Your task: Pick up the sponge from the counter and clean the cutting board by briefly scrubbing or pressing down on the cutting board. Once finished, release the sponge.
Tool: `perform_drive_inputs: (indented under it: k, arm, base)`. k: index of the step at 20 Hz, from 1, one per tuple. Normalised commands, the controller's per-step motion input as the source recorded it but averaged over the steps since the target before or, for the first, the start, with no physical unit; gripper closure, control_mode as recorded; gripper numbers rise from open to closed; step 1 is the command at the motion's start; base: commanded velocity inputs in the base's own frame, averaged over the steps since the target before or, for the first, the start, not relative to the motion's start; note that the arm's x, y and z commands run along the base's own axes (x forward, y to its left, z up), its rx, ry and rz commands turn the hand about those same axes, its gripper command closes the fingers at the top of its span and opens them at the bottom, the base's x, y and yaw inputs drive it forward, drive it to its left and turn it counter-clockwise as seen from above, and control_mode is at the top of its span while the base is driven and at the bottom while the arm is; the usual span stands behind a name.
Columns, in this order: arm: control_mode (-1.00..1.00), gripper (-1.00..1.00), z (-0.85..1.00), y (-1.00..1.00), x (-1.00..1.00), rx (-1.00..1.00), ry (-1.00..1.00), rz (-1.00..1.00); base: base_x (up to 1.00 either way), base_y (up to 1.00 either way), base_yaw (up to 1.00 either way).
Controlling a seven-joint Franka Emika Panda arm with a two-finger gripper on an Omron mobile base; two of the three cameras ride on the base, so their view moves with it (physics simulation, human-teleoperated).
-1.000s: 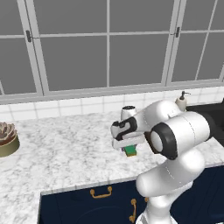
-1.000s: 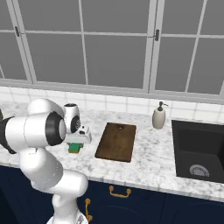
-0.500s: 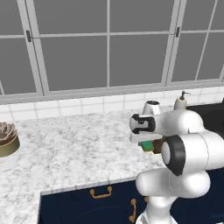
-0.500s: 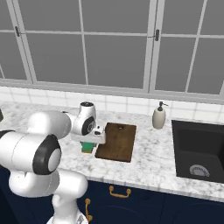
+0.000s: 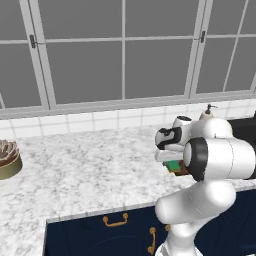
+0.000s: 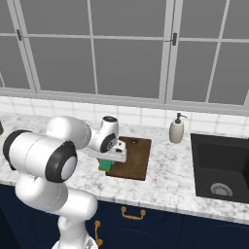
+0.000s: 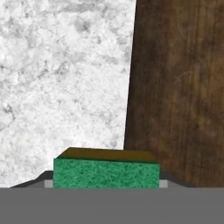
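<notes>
the fingers (image 7: 106,186) are clamped on the sponge (image 7: 106,173), one on each side of it, and it sits at the bottom centre of the hand view, green face toward the camera, a darker yellowish face above it. straight past the sponge in that view runs the long edge of the cutting board (image 7: 179,87): dark wood takes the right part of the frame, white veined table (image 7: 61,74) the left part. so the sponge hangs right over that border, part above marble, part above wood; whether it touches either one i cannot tell.

in the right base view the sponge (image 6: 104,165) shows as a green speck under the white hand, centre left of the frame, at the near left corner of the cutting board (image 6: 133,158). a soap dispenser (image 6: 176,130) stands behind the board to the right, and a dark sink (image 6: 221,168) sits at the right edge.

in the left base view the sponge (image 5: 174,165) peeks out green beside the arm's elbow at centre right, and a small potted plant (image 5: 8,159) rests at the far left of the table (image 5: 85,170).
</notes>
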Motion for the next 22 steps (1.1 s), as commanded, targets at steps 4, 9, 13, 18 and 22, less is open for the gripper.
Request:
perform_drive_inputs:
  k: [4, 9, 13, 18, 22]
  arm:
    - [-1.0, 1.0, -0.38, -0.03, -0.05, -0.05, -0.16, 0.0]
    - [-1.0, 1.0, -0.3, -0.14, -0.23, -0.07, -0.23, 0.0]
    - [-1.0, 1.0, -0.16, -0.27, -0.26, -0.02, -0.23, 0.0]
    - [-1.0, 1.0, -0.05, -0.38, -0.19, 0.0, -0.16, 0.01]
    - [-1.0, 1.0, -0.34, -0.08, 0.01, 0.0, -0.02, 0.07]
  base:
    - [0.0, 0.0, 0.0]
    - [0.0, 0.0, 0.0]
    - [0.0, 0.0, 0.0]
    - [0.0, 0.0, 0.0]
    - [0.0, 0.0, 0.0]
